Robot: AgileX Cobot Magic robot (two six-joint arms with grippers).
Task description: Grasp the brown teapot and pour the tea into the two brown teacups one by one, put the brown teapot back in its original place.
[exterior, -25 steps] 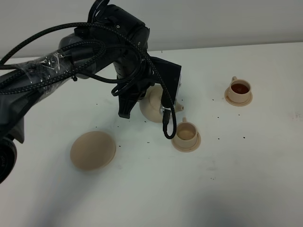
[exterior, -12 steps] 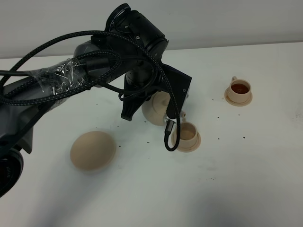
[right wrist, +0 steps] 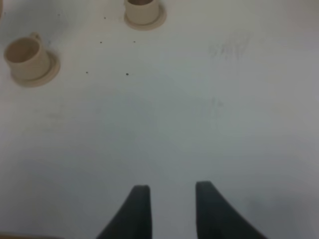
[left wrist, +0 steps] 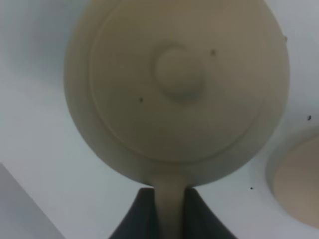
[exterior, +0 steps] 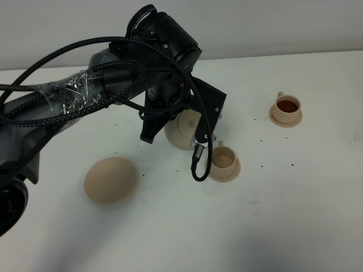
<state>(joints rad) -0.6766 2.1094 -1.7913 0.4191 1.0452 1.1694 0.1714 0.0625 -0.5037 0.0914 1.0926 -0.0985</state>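
A white bench (exterior: 283,215), flecked with dark specks, runs back to a plain pale wall. The left pincer (left wrist: 170,204) is clenched on the loop handle (left wrist: 170,191) of the brown teapot (exterior: 180,131), one dark finger on each side. The pot hangs ahead of it, clear of the bench, with its knobbed lid (left wrist: 178,72) in place. The near teacup (exterior: 223,158) sits on its saucer just off to one side of that pincer, close by the pot. The far teacup (exterior: 287,106), holding dark tea, stands well beyond it. The wide saucer (exterior: 111,180), the pot's resting place, lies bare on the opposite side, back toward the arm. The right pincer (right wrist: 169,196) is released, nothing between its fingers, well apart from both cups.

The grip is the weak point, I judge. A narrow handle pinched between two fingers lets a heavy round pot swing about that line, so a quick turn could slop tea or shift the lid. A looped black cable (exterior: 198,164) dangles from the wrist right beside the near teacup. A sweep toward the wide saucer could drag the cable across the cup and tip it. Setting the pot down off-centre on the saucer would leave it rocking.

Against a second ago, the arm's upper joints sit lower and further right. Over the last half second the pot has drawn slightly away from the near teacup. Both cups and the wide saucer are where they were.
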